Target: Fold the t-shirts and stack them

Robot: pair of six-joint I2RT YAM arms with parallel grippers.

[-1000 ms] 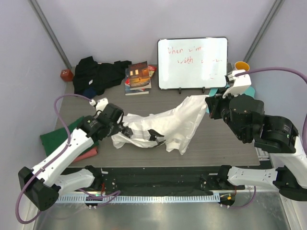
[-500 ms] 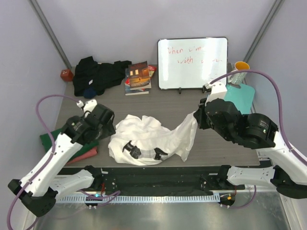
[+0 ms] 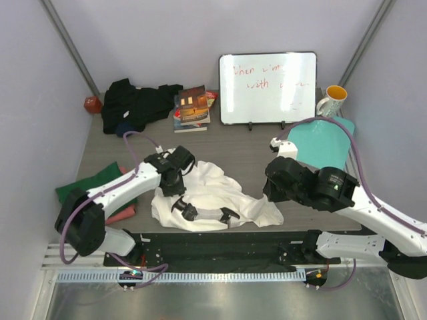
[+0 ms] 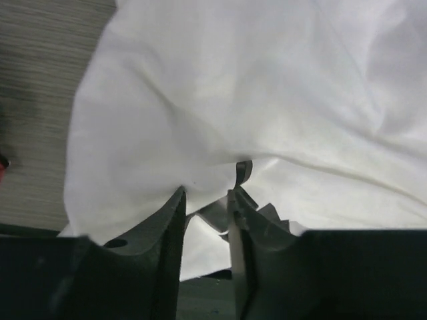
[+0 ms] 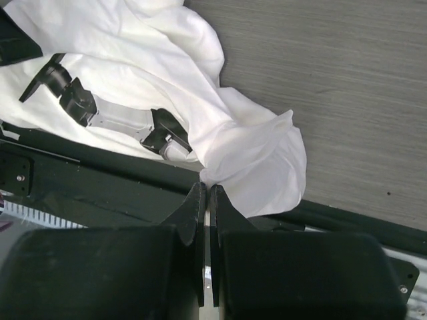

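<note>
Top external | white t-shirt (image 3: 220, 192) lying bunched, long axis spanning both jaws | right gripper (image 5: 205, 188) pinching its hem shut at the tips | left gripper (image 4: 207, 203) part-open, fold between tips; I am not discerning a grip

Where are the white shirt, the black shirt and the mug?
white shirt (image 3: 213, 185): top view, middle of its crumpled body.
black shirt (image 3: 133, 103): top view, centre of the heap, back left.
mug (image 3: 330, 105): top view, its white side, back right.
</note>
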